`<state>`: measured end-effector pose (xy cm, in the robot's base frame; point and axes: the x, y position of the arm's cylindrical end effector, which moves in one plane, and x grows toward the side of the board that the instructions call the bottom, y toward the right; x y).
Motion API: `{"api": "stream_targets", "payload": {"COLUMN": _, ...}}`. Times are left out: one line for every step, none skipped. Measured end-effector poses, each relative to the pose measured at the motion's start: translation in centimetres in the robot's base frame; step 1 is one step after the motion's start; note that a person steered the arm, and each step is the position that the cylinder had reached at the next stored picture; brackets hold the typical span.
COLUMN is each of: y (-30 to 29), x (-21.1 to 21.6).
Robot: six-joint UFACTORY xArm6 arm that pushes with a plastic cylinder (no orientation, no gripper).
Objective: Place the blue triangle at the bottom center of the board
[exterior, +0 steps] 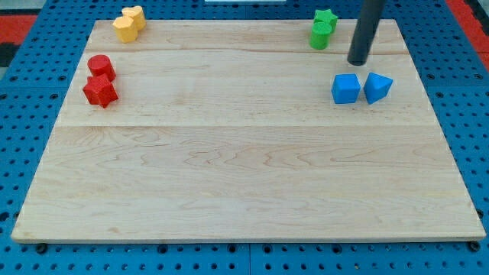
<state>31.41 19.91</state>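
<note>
A pale wooden board (244, 168) is laid flat on a blue perforated base (23, 114), and the small coloured blocks are grouped in pairs near its edges. A yellow pair (129, 24) is seen at the view's top left, a red cylinder (100, 66) and a red star-like block (100, 91) touching below it, and a green pair (323, 30) at the view's top right. The blue triangular block (377, 88) is located at the view's right, in the upper half of the board, just beside a blue cube (346, 88) on its left; the bottom centre is well apart from it. No claw is fitted: the arm ends in a straight dark rod, so nothing can be opened, closed or held. My tip (357, 61) is positioned just above the two blue blocks, apart from both, roughly over the gap between them. This placement is judged to suit a push toward the view's bottom and left. A risk is noted that the cube is carried along.
</note>
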Motion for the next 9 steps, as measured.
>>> {"api": "stream_targets", "payload": {"y": 2.1, "x": 1.7}}
{"api": "stream_targets", "payload": {"y": 1.8, "x": 4.6}}
{"api": "stream_targets", "payload": {"y": 0.2, "x": 7.6}}
{"api": "stream_targets", "payload": {"y": -1.1, "x": 10.6}}
{"api": "stream_targets", "payload": {"y": -1.3, "x": 14.3}}
{"api": "stream_targets", "payload": {"y": -2.5, "x": 18.3}}
{"api": "stream_targets", "payload": {"y": -2.8, "x": 22.1}}
{"api": "stream_targets", "payload": {"y": -3.0, "x": 25.4}}
{"api": "stream_targets", "payload": {"y": -7.2, "x": 27.6}}
